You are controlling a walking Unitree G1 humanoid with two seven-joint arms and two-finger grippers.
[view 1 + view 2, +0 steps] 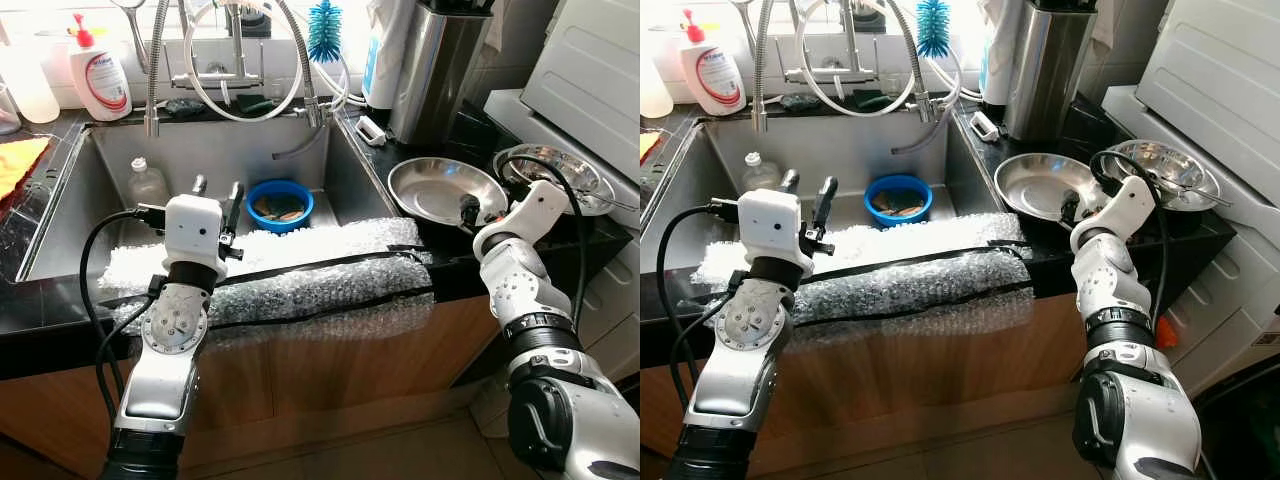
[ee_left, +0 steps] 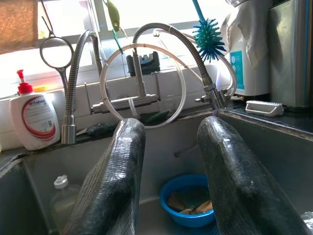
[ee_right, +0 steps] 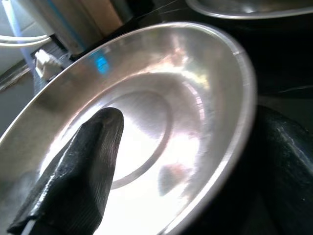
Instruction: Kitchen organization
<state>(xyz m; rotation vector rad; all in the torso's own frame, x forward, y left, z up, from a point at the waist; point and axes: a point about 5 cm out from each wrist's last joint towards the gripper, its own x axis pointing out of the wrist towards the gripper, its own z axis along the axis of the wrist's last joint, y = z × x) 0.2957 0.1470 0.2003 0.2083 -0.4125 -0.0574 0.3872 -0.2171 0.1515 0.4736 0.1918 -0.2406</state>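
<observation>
Steel plate (image 1: 440, 190): sits on the black desk (image 1: 455, 265) at 3 o'clock of the sink (image 1: 110, 160), with a second steel bowl (image 1: 560, 175) just beside it at 3 o'clock.
Right tool (image 1: 470, 210): we see one finger (image 3: 80, 166) inside the plate and the other outside, straddling the near rim; whether it has clamped, we cannot tell.
Left tool (image 1: 217, 200): released, fingers spread, poised over the sink near the blue bowl (image 1: 279, 204).
Handling: we judge the plate light, rigid and slippery.
Grip point: we recommend the rim at 6 o'clock.
Risk: polished metal may slide out.
</observation>
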